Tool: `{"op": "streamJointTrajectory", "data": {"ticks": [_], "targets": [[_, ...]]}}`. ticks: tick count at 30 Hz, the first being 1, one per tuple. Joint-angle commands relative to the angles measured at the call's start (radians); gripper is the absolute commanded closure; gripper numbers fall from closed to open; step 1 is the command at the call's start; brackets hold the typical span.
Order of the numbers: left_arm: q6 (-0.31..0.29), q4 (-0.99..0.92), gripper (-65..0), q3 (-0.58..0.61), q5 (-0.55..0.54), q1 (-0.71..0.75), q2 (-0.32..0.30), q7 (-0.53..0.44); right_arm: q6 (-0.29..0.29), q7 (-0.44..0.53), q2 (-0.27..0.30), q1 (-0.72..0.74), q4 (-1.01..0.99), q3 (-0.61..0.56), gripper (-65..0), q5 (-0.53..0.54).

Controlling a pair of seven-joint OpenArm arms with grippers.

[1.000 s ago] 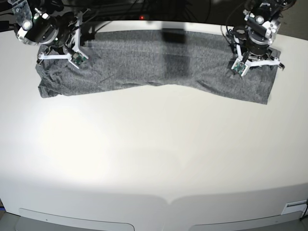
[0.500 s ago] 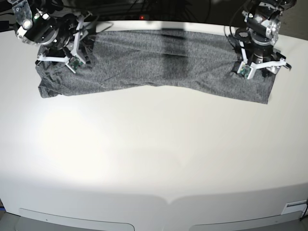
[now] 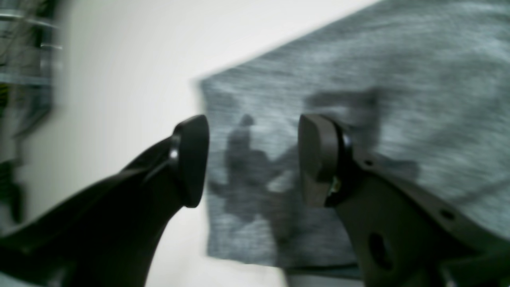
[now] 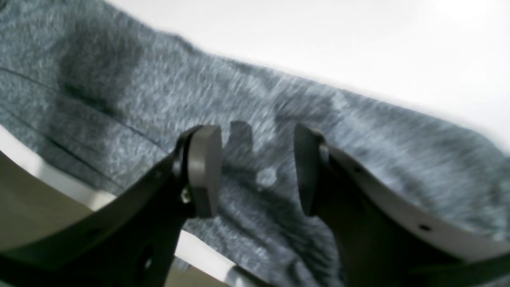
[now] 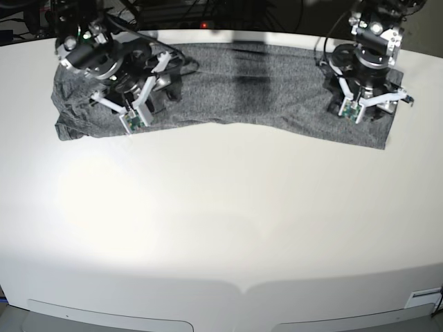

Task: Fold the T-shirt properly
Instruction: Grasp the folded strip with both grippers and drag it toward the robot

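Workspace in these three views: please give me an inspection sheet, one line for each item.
Surface: white table, smooth, glare patch near the middle.
Job's things: grey T-shirt lies as a long band along the far edge, wrinkled at the base view's left end.
Clutter: nothing seen.
Grippers: left pincer open above the shirt's corner, nothing between the jaws; right pincer open above the cloth, empty.
Cables: dark cables behind the table.
Surroundings: dark, unclear.

A wide white table (image 5: 221, 221) with dark cables (image 5: 228, 10) behind.
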Motion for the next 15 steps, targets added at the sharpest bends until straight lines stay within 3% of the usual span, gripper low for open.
{"op": "streamJointTrajectory", "data": {"ticks": [1, 8, 15], "targets": [[-0.004, 0.017, -34.6, -0.006, -0.007, -0.005, -0.002, -0.036, 0.001, 0.019, -0.005, 0.016, -0.016, 0.007, -29.6, 0.000], [-0.127, -0.029, -34.6, -0.006, -0.139, -0.047, 0.073, -0.141, 0.008, 0.044, -0.034, 0.131, -0.359, 0.006, -29.6, -0.047], [-0.143, -0.311, -34.6, -0.006, -0.144, -0.179, 0.176, -0.124, 0.008, 0.045, -0.033, 0.257, -0.583, 0.006, -29.6, -0.056]]}}
